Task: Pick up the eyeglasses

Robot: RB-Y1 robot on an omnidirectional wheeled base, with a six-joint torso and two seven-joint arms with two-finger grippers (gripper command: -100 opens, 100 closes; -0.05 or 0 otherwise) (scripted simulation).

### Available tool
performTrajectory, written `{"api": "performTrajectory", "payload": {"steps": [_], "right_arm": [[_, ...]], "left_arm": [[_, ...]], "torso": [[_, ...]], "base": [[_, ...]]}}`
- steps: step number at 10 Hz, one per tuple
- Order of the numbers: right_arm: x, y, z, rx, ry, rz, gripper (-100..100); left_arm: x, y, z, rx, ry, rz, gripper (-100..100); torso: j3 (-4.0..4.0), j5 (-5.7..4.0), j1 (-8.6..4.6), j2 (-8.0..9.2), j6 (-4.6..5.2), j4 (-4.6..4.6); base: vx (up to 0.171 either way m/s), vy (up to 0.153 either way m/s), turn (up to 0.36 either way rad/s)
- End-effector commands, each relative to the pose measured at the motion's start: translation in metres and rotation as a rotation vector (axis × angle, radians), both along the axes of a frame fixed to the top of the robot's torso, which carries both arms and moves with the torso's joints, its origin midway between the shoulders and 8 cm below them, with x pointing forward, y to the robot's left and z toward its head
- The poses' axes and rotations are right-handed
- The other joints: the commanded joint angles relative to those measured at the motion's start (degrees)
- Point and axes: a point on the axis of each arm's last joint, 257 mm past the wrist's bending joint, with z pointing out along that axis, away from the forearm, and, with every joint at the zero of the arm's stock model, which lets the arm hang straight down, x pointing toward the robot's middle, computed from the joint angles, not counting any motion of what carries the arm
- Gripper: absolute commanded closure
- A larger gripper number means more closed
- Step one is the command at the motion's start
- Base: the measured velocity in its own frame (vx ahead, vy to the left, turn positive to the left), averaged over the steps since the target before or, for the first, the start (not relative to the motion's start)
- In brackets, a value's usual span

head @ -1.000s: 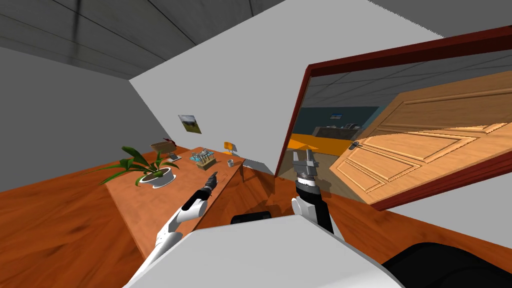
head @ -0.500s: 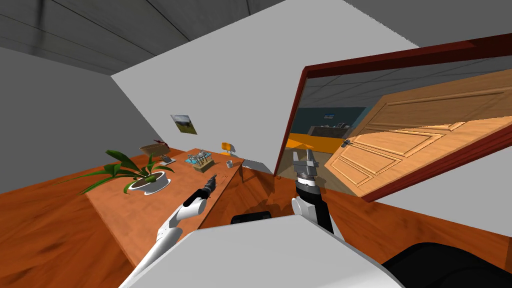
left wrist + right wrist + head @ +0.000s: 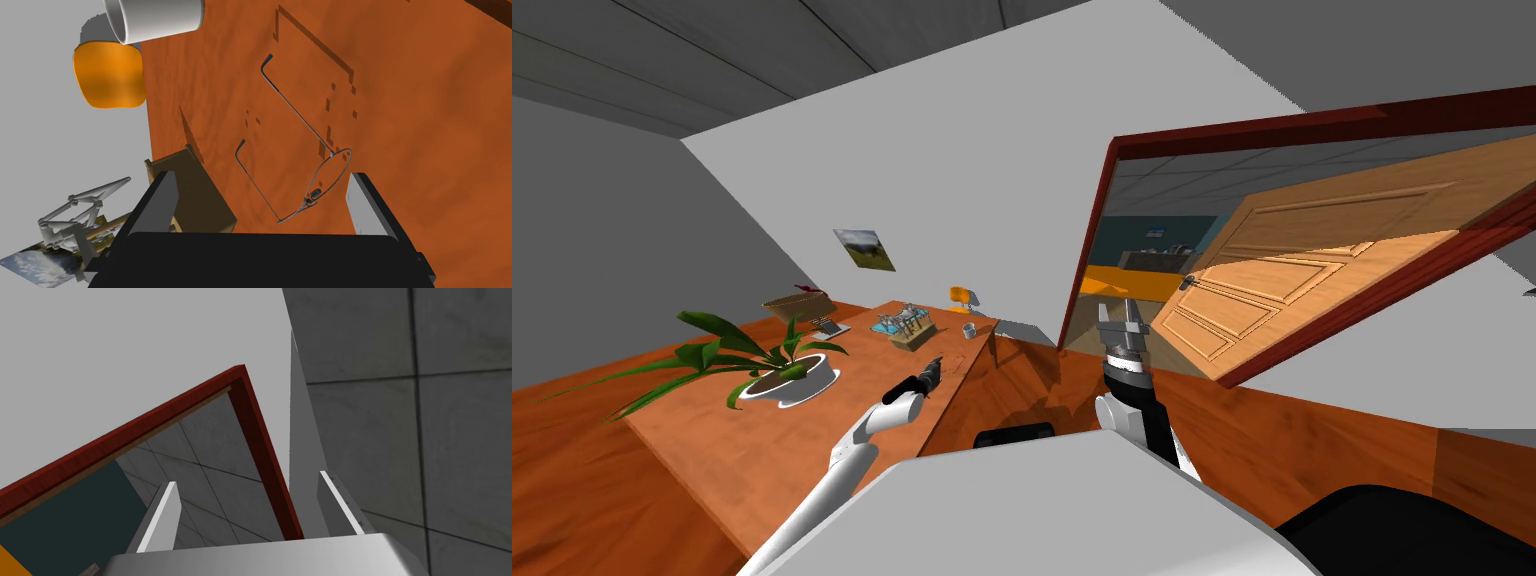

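The eyeglasses [image 3: 332, 154] are a thin dark wire frame lying on the orange-brown table [image 3: 425, 125] with both temple arms unfolded. In the left wrist view my left gripper [image 3: 262, 200] is open just above them. The lens end lies between the two fingers, nearer the light grey finger [image 3: 364, 200], and nothing touches the frame. In the head view the left gripper [image 3: 934, 368] reaches over the table's near right part. My right gripper [image 3: 1122, 325] stands open and raised in front of the doorway, holding nothing.
On the table [image 3: 812, 440] are a white cup [image 3: 155, 17], a small wooden box [image 3: 200, 195] of grey items, a potted plant [image 3: 782, 375] and a basket [image 3: 795, 303]. An orange chair [image 3: 960, 296] stands beyond the table. An open wooden door [image 3: 1312, 270] is at the right.
The whole head view has swung: the table and plant have slid left and grown nearer, and the door frame has shifted, so I have turned. Both grippers stay open.
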Motion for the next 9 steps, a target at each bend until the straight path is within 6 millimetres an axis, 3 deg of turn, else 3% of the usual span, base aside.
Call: {"api": "performTrajectory", "payload": {"steps": [1,5,8,9], "right_arm": [[0.000,0.000,0.000,0.000,0.000,0.000,0],[0.000,0.000,0.000,0.000,0.000,0.000,0],[0.000,0.000,0.000,0.000,0.000,0.000,0],[0.000,0.000,0.000,0.000,0.000,0.000,0]], "left_arm": [[-0.006,0.006,-0.013,-0.009,0.061,0.018,-100],[-0.021,0.022,-0.035,-0.023,0.174,0.051,-100],[-0.023,0.027,-0.038,-0.023,0.198,0.059,-100],[-0.024,0.027,-0.039,-0.023,0.202,0.060,0]], "torso": [[0.00,0.00,0.00,0.00,0.00,0.00],[0.04,-0.01,-0.08,0.07,-0.01,0.01],[0.04,-0.03,-0.19,0.07,-0.01,0.01],[0.04,-0.05,-0.26,0.07,-0.02,0.01]], "base": [[0.019,0.109,-0.097],[0.001,0.075,-0.090],[0.002,0.035,-0.045],[0.000,0.000,0.000]]}}
